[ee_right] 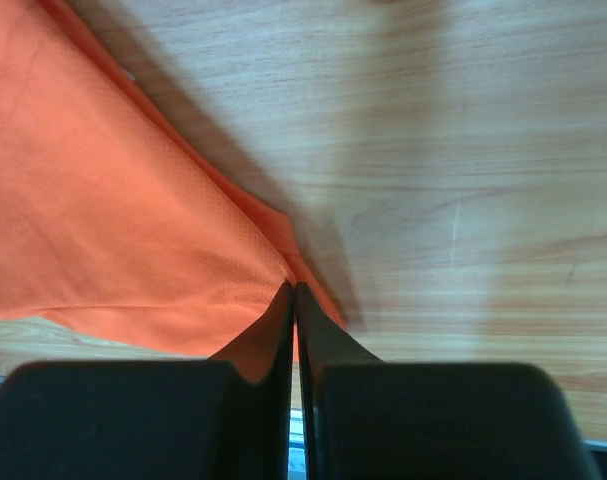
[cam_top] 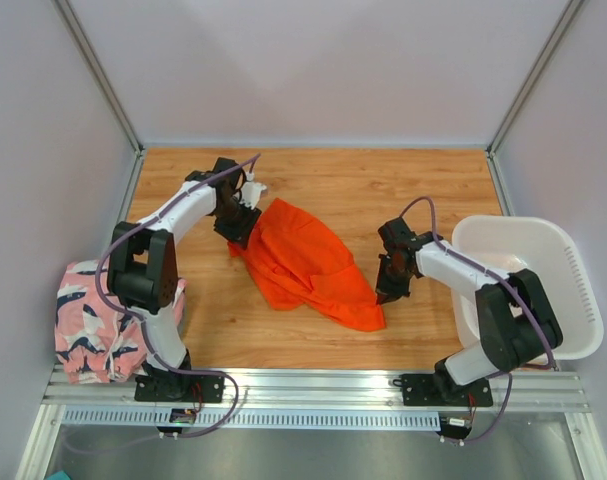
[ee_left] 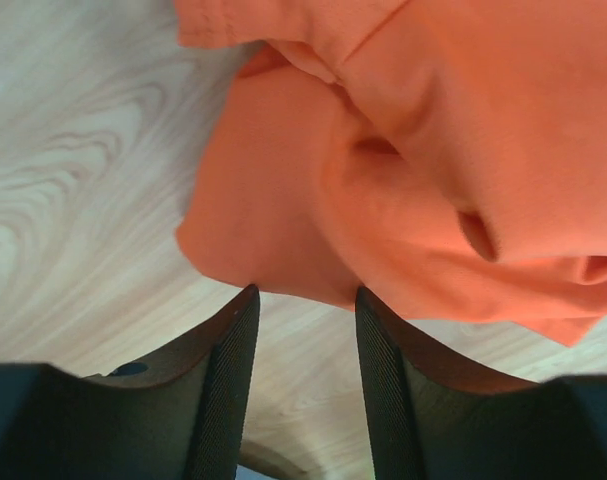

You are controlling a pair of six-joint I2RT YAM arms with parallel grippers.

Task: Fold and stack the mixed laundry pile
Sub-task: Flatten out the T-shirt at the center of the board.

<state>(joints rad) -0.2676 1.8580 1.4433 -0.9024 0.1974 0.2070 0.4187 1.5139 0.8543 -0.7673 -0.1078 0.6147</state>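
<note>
Pale walls on three sides and a wooden table (cam_top: 403, 185) in the middle, and all the action is on the orange garment (cam_top: 308, 265), lying rumpled between the two arms. The right gripper (ee_right: 293, 292) has its jaws pressed tight together, with a corner of the orange hem nipped right at the tips. The cloth fans away to one side of the jaws, with bare wood on the other.

The left gripper (ee_left: 305, 300) is a different story. Its jaws are apart with nothing in them, the cloth's other end is bunched just ahead of the tips, and wood shows in the gap. The pink patterned garment (cam_top: 93, 320) sits heaped back by the left arm's base, well away from its jaws. The white basket (cam_top: 573, 300) waits beyond the right arm.

I'd call this early going, with one piece being spread for folding. To do it well, the left jaws want to drop onto a single layer at the very edge, not the thick fold beyond it, and close fully before any lift. Then both arms should draw apart evenly so the cloth goes flat. A thin pinch like the right one could slip if tugged hard.
</note>
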